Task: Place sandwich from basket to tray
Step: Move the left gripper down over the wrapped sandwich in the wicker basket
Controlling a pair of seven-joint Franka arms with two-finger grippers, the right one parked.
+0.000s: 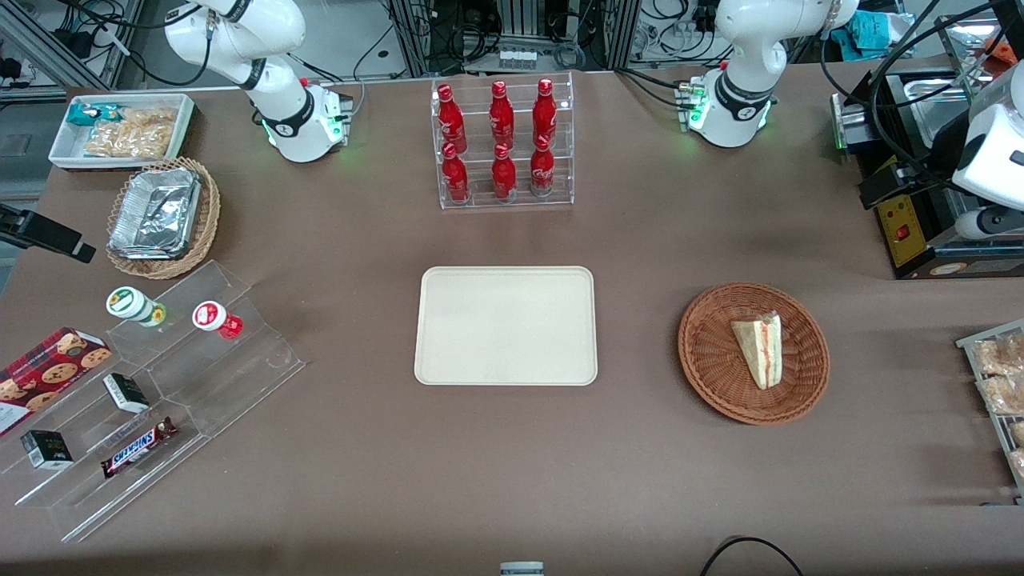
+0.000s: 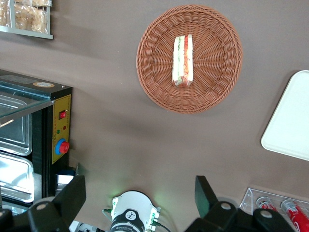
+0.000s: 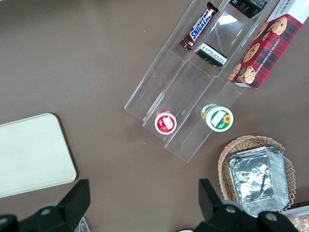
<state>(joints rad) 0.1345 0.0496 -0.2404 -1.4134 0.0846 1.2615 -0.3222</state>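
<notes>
One sandwich (image 2: 183, 60) lies in the basket (image 2: 159, 87), well below the pincer (image 2: 140, 195), whose fingers (image 2: 72, 195) are spread wide and hold nothing. High above the table (image 2: 120, 140), the pincer hangs apart from the tray (image 2: 289, 121), which lies beside the basket.

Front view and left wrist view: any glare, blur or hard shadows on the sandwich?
Front view: even light, triangular pale-bread sandwich sharp in the reddish-brown round wicker basket, no glare. Left wrist view: sandwich sharp; open claw dark, high above the table.
</notes>
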